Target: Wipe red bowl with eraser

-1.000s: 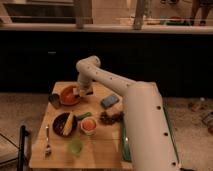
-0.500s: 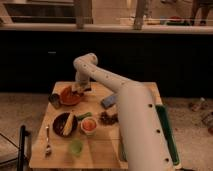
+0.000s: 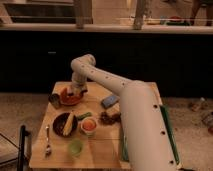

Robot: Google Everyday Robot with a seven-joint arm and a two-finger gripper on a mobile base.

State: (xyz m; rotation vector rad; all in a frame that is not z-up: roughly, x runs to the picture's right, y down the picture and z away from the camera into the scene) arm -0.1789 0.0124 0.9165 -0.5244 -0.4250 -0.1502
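A wooden table (image 3: 102, 152) stands in dim light on a speckled floor (image 3: 20, 107). Behind it, at 12 o'clock, runs a dark wall (image 3: 165, 60) under a pale ledge (image 3: 110, 28). The gripper (image 3: 75, 93) is over the table's 10 o'clock corner.

Arm bent forward, tool (image 3: 75, 92) low, far-left.

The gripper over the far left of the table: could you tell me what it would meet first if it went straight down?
Most likely the red bowl: the gripper points down over it; depth is hard to judge.
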